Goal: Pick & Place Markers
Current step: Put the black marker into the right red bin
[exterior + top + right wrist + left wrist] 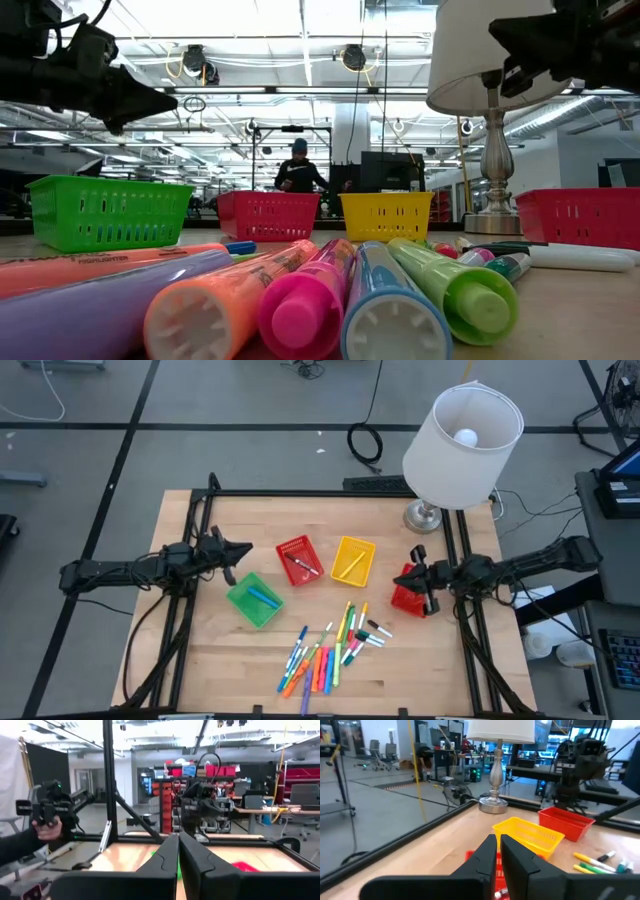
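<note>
Several markers (330, 645) in orange, blue, green, yellow and pink lie loose in a heap on the wooden table near its front edge, and they fill the foreground of the low view (300, 300). A green basket (255, 602) holds a blue marker. The red basket (298, 560) and the yellow basket (352, 560) each hold one too. My left gripper (246, 548) (498, 844) hovers shut at the table's left, above and beside the green basket. My right gripper (413, 568) (178, 844) hovers shut at the right, over a second red basket (406, 596). Both grippers are empty.
A table lamp with a white shade (462, 435) stands on its metal base (423, 517) at the table's far right corner. A black frame (300, 493) runs round the table's edges. A person (300, 165) shows in the room beyond the far edge.
</note>
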